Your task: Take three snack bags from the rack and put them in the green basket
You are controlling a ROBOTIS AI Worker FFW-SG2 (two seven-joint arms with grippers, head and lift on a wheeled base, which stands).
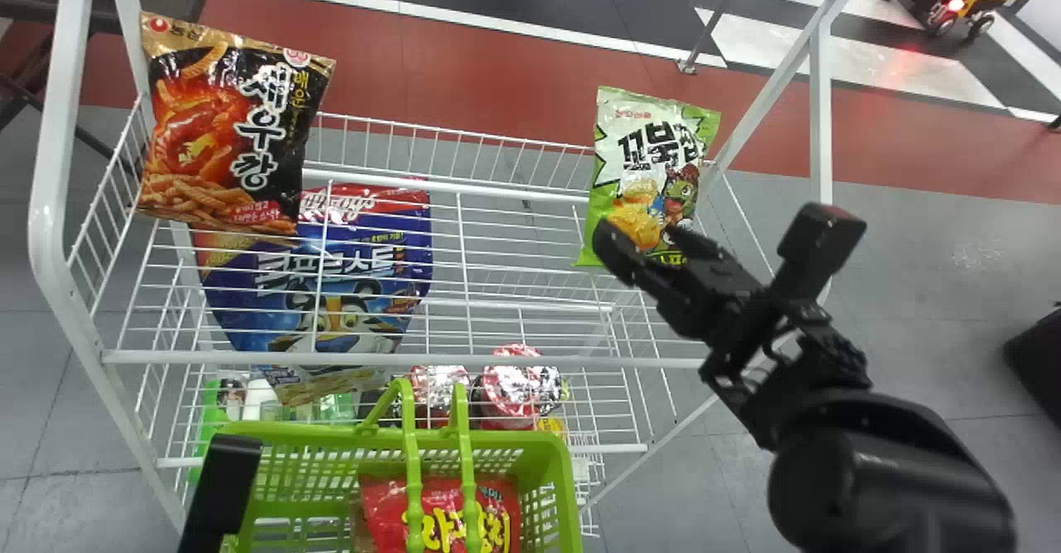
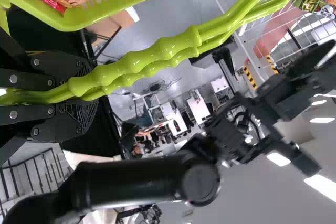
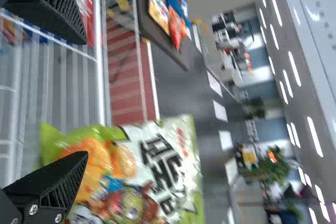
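White wire rack (image 1: 497, 361) with two tiers stands in front of the robot. Before its near edge hangs the green plastic basket (image 1: 530, 439), its twin handles (image 1: 467, 470) grasped by the black left gripper (image 1: 225, 478). Under the upper tier's wires, towards the left, lies a large blue-and-red cereal bag (image 1: 249, 296). On the upper tier, a black-and-orange snack bag (image 1: 228, 134) leans at the left end, and a green-and-white snack bag (image 1: 646, 138) leans near the far right corner. Close by that one is the black right gripper (image 1: 719, 236), fingers spread wide, holding nothing. A red snack bag (image 1: 497, 507) lies inside the basket. Smallest are round foil-lidded cups (image 1: 522, 383) near the lower tier's near edge.
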